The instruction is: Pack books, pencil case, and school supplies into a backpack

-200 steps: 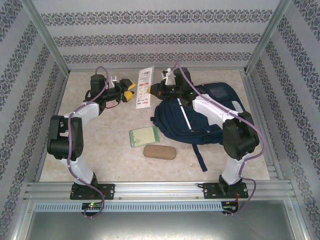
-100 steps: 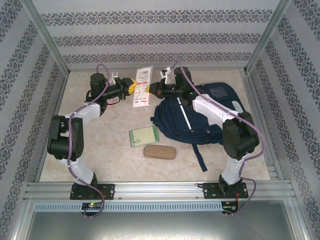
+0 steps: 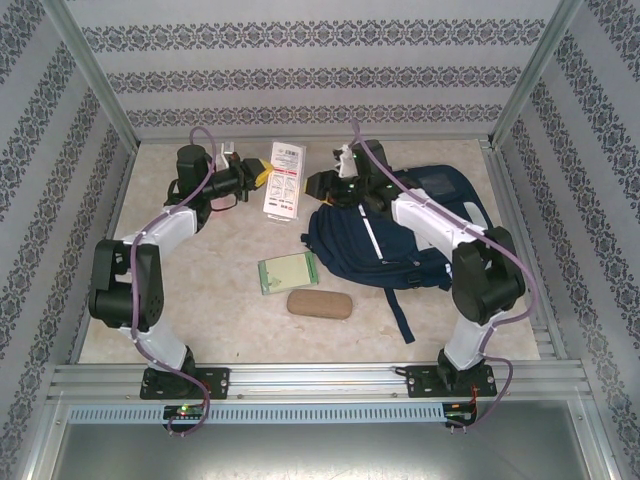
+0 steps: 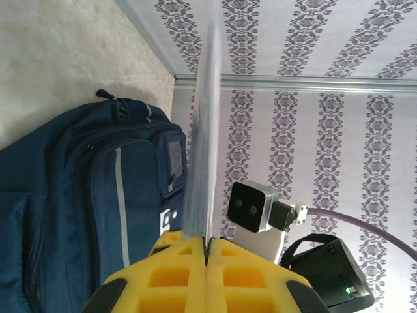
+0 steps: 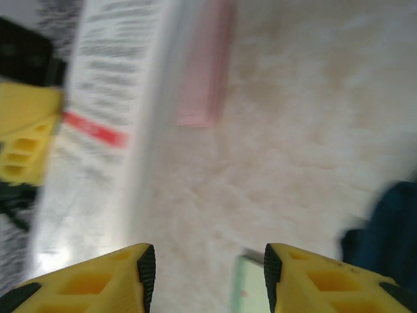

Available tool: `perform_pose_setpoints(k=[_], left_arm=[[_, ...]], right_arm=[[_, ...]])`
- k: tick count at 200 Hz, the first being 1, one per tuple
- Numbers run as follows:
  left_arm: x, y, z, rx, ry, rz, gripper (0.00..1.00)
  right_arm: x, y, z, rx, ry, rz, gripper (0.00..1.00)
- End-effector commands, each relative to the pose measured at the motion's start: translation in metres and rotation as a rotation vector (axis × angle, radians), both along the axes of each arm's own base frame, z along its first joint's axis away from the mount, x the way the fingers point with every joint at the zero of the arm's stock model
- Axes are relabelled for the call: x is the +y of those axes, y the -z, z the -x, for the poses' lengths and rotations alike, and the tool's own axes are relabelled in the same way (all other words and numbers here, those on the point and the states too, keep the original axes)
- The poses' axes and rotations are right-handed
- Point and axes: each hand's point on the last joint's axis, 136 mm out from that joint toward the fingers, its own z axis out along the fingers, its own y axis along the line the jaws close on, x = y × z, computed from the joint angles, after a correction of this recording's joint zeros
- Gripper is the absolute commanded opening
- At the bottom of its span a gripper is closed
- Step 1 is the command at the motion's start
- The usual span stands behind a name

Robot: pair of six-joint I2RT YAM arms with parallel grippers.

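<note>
The left gripper (image 3: 264, 178) has its jaws pressed together on the 9 o'clock edge of the white flat pack (image 3: 285, 180). This is one of the school supplies, and it sits toward 12 o'clock on the worktop (image 3: 200, 300). In the left wrist view the pack rises edge-on straight out of the closed yellow jaws, which suggests a pinch on the thin rim, so that the broad face hangs free and can be steered. The right gripper (image 5: 206, 255) is at the pack's 3 o'clock side with its jaws apart and nothing between them. Its wrist view looks past the printed face to the left arm's yellow finger beyond. That placement reads as a handover or a bracing position, with one arm carrying and the other free to help. The backpack (image 3: 400, 235) lies flat toward 3 o'clock, directly under the right arm and near the pack, so the carry would be short. Whether its mouth is unzipped cannot be told from these views. The pale green notebook (image 3: 288, 273) and the tan pencil case (image 3: 320, 304) lie on the worktop at 6 o'clock from the pack, apart from both arms and not yet packed. I judge the task to be at an early stage.
</note>
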Motion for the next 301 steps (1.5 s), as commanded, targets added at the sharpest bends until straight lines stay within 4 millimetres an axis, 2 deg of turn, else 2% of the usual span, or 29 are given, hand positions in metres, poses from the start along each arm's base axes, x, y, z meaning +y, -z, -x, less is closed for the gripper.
perform_pose_setpoints(k=[1,22,47,104,140,164,182,191,208,246,276,301], left_arm=[[0.010,-0.005,0.013,-0.045,0.000,-0.097,0.00],[0.012,0.001,0.020,-0.033,0.004,-0.144,0.00],[0.014,0.007,0.024,-0.020,0.001,-0.153,0.00],[0.015,0.017,0.030,-0.001,0.003,-0.157,0.00],[0.016,0.021,0.033,0.005,0.001,-0.160,0.00],[0.016,0.023,0.035,0.009,-0.005,-0.159,0.00],[0.017,0.026,0.036,0.013,-0.013,-0.163,0.00],[0.017,0.027,0.036,0.013,-0.018,-0.166,0.00],[0.017,0.029,0.036,0.014,-0.035,-0.178,0.00],[0.006,0.040,0.032,0.015,-0.078,-0.189,0.00],[-0.018,0.043,0.023,0.007,-0.095,-0.185,0.00],[-0.055,0.040,0.014,-0.016,-0.073,-0.170,0.00]], right_arm=[[-0.060,0.021,0.010,-0.024,0.067,0.356,0.50],[-0.088,0.035,0.017,-0.043,0.066,0.580,0.49],[-0.102,0.050,0.024,-0.047,0.024,0.766,0.49],[-0.084,0.084,0.030,-0.057,-0.076,0.936,0.49],[-0.084,0.106,0.031,-0.040,-0.110,1.033,0.47],[-0.090,0.114,0.030,-0.034,-0.109,1.084,0.35],[-0.094,0.111,0.029,-0.043,-0.103,1.101,0.09],[-0.095,0.105,0.028,-0.056,-0.092,1.100,0.00],[-0.095,0.082,0.025,-0.103,-0.058,1.076,0.00],[-0.103,0.002,0.013,-0.237,0.043,0.949,0.00],[-0.120,-0.055,0.007,-0.304,0.113,0.815,0.00],[-0.134,-0.093,0.005,-0.341,0.158,0.695,0.00]])
